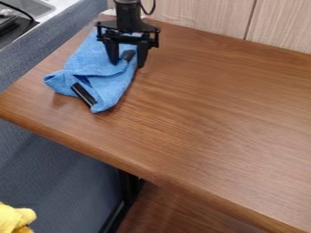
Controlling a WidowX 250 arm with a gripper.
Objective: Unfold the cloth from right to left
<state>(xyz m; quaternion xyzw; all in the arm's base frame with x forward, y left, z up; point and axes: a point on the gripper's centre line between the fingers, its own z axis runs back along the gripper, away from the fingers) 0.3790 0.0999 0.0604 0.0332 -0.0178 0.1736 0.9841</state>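
A yellow fuzzy thing [13, 219] sits nearest; at the far left of the bench [206, 113], the released end effector [128, 64] hangs over a crumpled blue cloth [111, 83], likely light, limp, best pinched by a loose edge.

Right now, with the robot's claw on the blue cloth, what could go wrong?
The gripper has its fingers apart over the cloth, with a small dark piece between them. If they close, they might pinch that piece and miss the fold.

The black strip at the cloth's near end might get dragged along or come off if the cloth is pulled.

The cloth is also close to the left edge of the table, so a careless tug could send part of it over.
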